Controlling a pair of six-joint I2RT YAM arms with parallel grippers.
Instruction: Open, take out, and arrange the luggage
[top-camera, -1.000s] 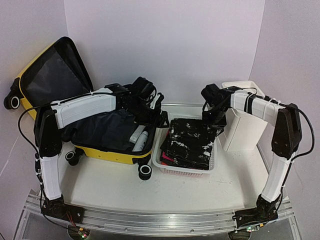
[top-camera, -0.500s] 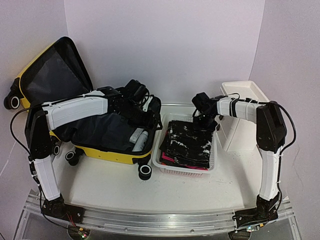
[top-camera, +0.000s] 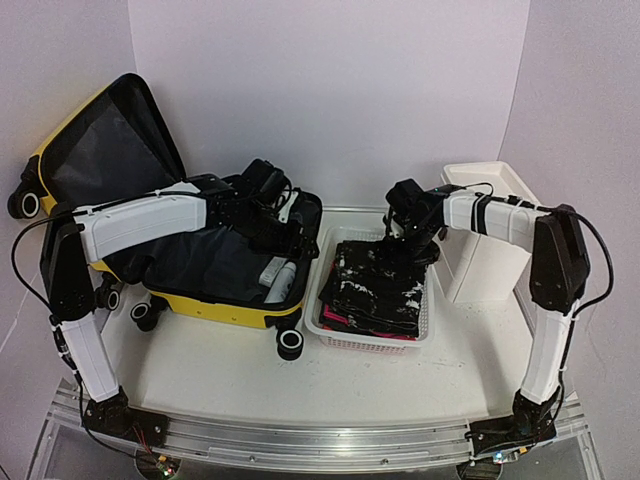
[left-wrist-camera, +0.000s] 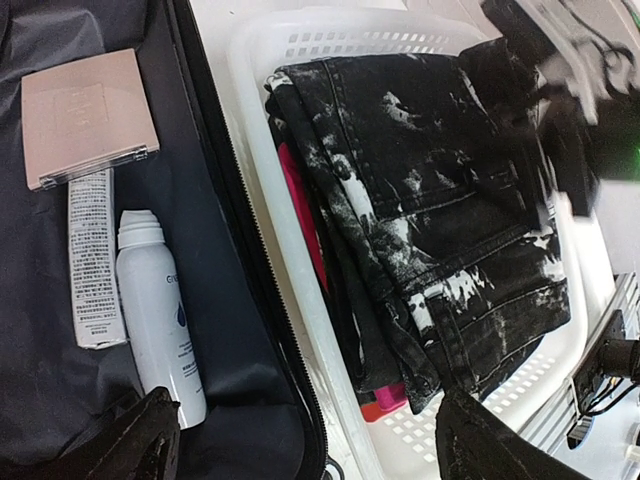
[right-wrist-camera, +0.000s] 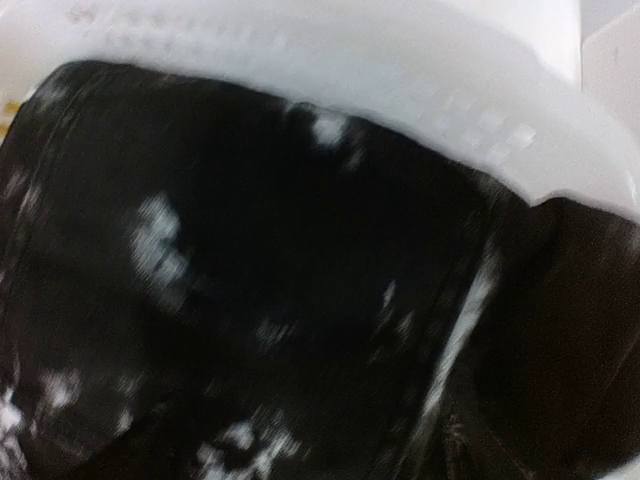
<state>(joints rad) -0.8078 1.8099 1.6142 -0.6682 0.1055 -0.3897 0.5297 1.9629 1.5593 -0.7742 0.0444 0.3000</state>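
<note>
Luggage (top-camera: 210, 303) sits far left, lid up, w/ bottle (left-wrist-camera: 158, 310) by its right wall. L gripper (top-camera: 285, 220) above it, fingers wide apart. R gripper (top-camera: 410, 240) on jeans (top-camera: 375, 285) in basket (top-camera: 372, 343); fingers wide apart too. Risk: denim snags on R, basket tips.

luggage (top-camera: 205, 268) x1 | white basket (top-camera: 368, 343) x1 | white cabinet (top-camera: 480, 255) x1 | spray bottle (left-wrist-camera: 160, 315) x1 | tube (left-wrist-camera: 92, 260) x1 | pink box (left-wrist-camera: 88, 115) x1 | black-white jeans (left-wrist-camera: 440, 200) x1
</note>
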